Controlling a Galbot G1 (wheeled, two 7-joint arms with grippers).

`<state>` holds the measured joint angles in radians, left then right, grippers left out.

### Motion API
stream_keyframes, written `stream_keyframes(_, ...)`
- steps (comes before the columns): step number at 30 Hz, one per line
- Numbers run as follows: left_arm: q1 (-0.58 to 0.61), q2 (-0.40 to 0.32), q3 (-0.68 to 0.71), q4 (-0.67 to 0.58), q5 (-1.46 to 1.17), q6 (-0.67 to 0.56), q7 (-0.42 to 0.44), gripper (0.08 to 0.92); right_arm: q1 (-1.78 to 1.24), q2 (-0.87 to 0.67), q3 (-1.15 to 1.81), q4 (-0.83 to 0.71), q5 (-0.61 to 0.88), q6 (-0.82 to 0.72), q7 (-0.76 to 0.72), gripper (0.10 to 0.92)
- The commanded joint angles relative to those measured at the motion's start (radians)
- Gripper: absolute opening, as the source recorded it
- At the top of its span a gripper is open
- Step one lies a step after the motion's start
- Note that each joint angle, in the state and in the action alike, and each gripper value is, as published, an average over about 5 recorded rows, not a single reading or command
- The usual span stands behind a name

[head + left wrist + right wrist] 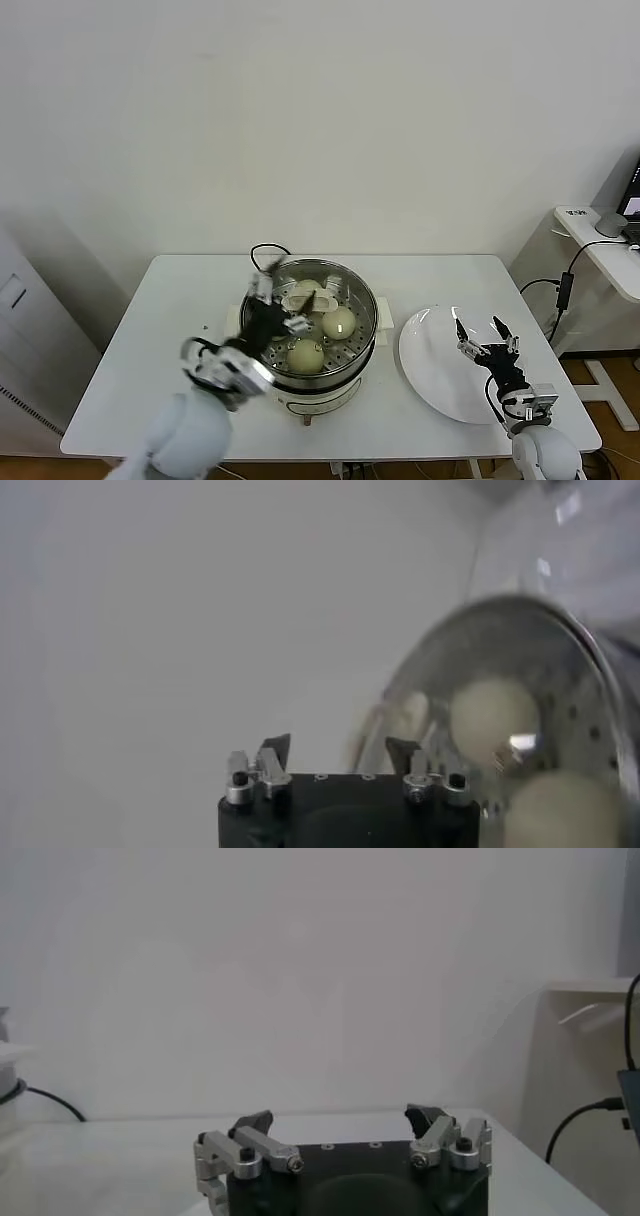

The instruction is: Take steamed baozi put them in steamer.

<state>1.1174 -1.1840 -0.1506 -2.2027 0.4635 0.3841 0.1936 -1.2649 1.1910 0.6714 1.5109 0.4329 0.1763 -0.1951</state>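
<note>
Baozi [338,322], soft, light and easily dented, sit inside the steamer [365,340] at frame centre, best cupped gently round their sides, while the left gripper [285,312] hovers released over them and the right gripper [487,338] waits spread above the empty plate [430,375].

We reach our left gripper [283,305] forward, fingers spread, our right gripper [487,338] low at our right side, fingers spread.

Three round cream-white steamed baozi [339,322], one shiny round steel steamer [362,345], one flat white plate [430,365], one white table [160,340].
</note>
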Motion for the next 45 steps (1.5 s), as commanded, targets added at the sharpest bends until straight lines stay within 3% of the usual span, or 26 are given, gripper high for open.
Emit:
stream_keyframes(1,0.059,0.01,-0.48,0.019,-1.03,-0.017,-0.213,0.816,-0.002,-0.016,-0.006,0.04,0.01,-0.004,0.034,0.823)
stream_keyframes(11,0.208,0.03,-0.553,0.258,-0.87,-0.068,-0.186,0.823,-0.036,-0.039,-0.01,0.101,-0.01,-0.108,0.06,0.823)
stream_keyframes(22,0.171,0.015,-0.457,0.472,-0.749,-0.076,-0.207,0.823,-0.049,-0.059,-0.011,0.136,-0.002,-0.223,0.098,0.823)
stream_keyframes(30,0.158,0.011,-0.426,0.511,-0.805,-0.04,-0.216,0.823,-0.056,-0.056,-0.019,0.134,-0.005,-0.242,0.106,0.823)
stream_keyframes(45,0.184,0.006,-0.438,0.458,-0.805,-0.036,-0.222,0.823,-0.059,-0.056,-0.033,0.138,-0.01,-0.252,0.112,0.823)
